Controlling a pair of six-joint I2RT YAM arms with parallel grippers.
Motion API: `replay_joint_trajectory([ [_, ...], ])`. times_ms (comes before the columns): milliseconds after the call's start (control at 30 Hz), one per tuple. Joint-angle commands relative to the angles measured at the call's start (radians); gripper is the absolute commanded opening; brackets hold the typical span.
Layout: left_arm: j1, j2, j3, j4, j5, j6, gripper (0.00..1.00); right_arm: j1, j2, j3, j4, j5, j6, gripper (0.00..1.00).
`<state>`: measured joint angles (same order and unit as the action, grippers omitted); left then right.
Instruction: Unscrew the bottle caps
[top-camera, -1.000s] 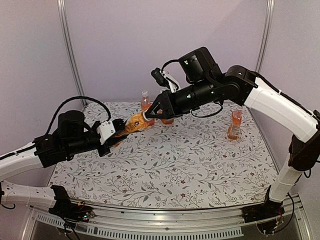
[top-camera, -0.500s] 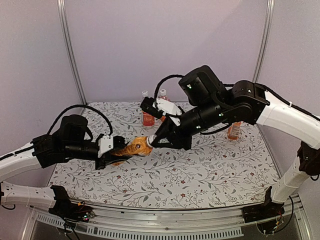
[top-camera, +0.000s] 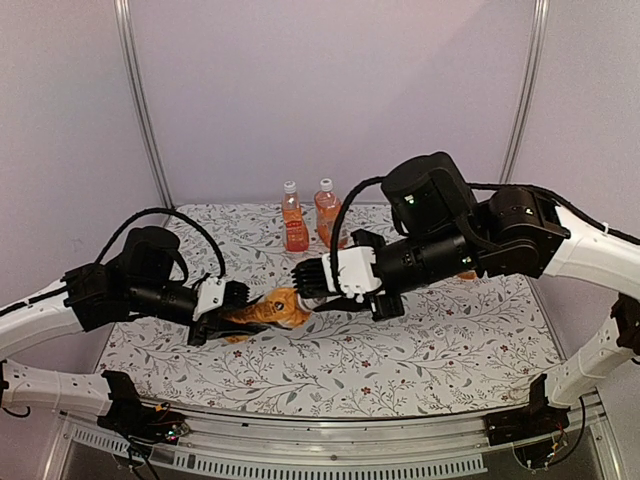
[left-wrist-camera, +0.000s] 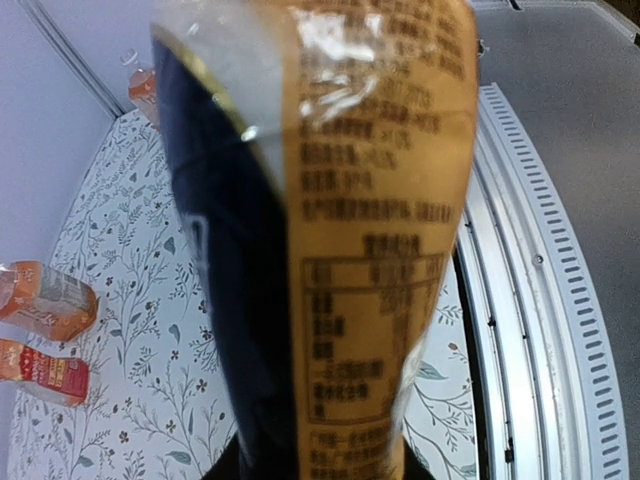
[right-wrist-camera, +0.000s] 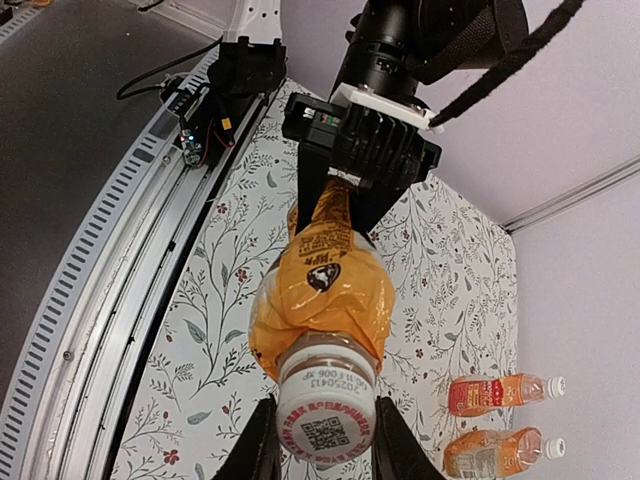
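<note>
You're clamping the orange-wrapped clear plastic bottle (top-camera: 274, 308) sideways in the left gripper (top-camera: 238, 312), so the right gripper (top-camera: 308, 289) is pinching its round white plastic cap (right-wrist-camera: 325, 428) for twisting.

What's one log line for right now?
left hand: shut on orange-wrapped plastic bottle, sideways | right hand: shut on its round white plastic cap | cap: on

held bottle (top-camera: 270, 308): on its side above the table (top-camera: 420, 350), left of centre, between both grippers
left gripper (top-camera: 238, 305): around its base end, leftward
right gripper (top-camera: 308, 290): around its cap (right-wrist-camera: 325, 425), rightward
back bottles (top-camera: 294, 222): two upright, side by side, far edge, behind the held bottle
</note>
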<state>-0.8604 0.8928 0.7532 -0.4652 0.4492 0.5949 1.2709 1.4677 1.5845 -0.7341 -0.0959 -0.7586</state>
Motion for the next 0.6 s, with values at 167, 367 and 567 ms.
replay_joint_trajectory([
  [167, 0.011, -0.003, 0.012, -0.137, 0.050, 0.026, 0.16, 0.010, -0.013, 0.041, -0.162, -0.039, -0.128, 0.00],
  [367, 0.011, -0.012, 0.008, -0.110, 0.050, 0.000, 0.15, 0.009, 0.013, 0.033, -0.119, -0.050, -0.121, 0.00],
  [567, 0.011, -0.021, 0.002, -0.089, 0.050, -0.021, 0.15, 0.010, 0.009, -0.003, -0.050, -0.057, -0.098, 0.16],
])
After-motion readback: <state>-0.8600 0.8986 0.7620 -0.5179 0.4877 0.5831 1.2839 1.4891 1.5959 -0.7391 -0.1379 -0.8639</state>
